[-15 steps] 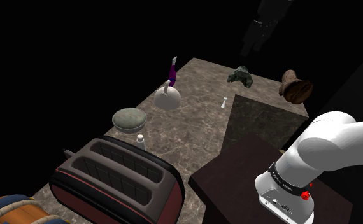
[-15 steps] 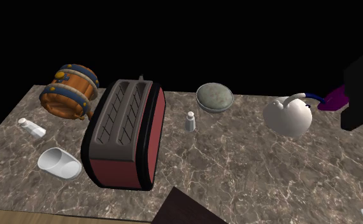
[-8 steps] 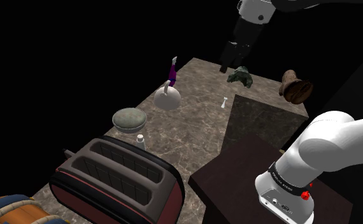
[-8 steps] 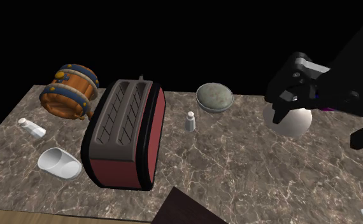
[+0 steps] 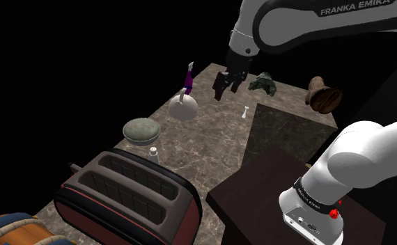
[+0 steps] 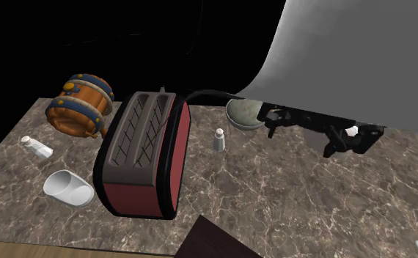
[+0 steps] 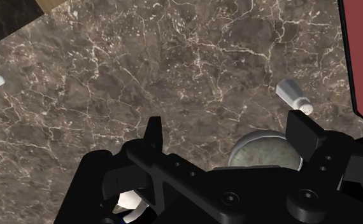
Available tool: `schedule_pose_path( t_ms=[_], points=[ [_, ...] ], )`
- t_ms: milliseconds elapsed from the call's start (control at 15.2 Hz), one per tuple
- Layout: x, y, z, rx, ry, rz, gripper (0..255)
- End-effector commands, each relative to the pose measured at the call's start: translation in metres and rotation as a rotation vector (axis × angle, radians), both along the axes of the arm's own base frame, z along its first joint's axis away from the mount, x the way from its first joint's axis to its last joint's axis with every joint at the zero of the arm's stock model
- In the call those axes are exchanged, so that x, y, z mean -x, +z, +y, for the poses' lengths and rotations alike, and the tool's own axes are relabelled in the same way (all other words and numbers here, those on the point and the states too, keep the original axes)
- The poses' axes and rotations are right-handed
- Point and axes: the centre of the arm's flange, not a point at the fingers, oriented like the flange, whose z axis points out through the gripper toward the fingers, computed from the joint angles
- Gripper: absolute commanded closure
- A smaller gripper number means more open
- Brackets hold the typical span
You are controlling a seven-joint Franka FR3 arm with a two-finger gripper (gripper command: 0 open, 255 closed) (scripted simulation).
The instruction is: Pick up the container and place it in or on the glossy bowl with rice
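Gripper (image 7: 228,130) open & empty; 1 bowl (image 5: 142,130), 1 toaster (image 5: 131,195), 1 barrel (image 6: 81,104) on tbl (image 6: 288,198)

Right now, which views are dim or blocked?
Shoulder view: dim, black area beyond the counter, but toaster and bowl are readable. Second exterior view: the white arm blocks the upper right. Wrist view: evenly lit; gripper covers part of the bowl.

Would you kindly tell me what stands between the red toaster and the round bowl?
A small white shaker stands between the toaster and the bowl, as the shoulder view shows.
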Motion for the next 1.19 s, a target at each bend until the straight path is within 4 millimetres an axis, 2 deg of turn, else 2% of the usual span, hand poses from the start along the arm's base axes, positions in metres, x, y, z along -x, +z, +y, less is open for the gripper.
schedule_pose_path(
  t_ms=[0,1122],
  points=[
    [-0.011,-0.019,0.016,-0.006,0.001,0.001,0],
    [-0.089,-0.186,0.139,-0.049,0.007,0.026,0]
  ],
)
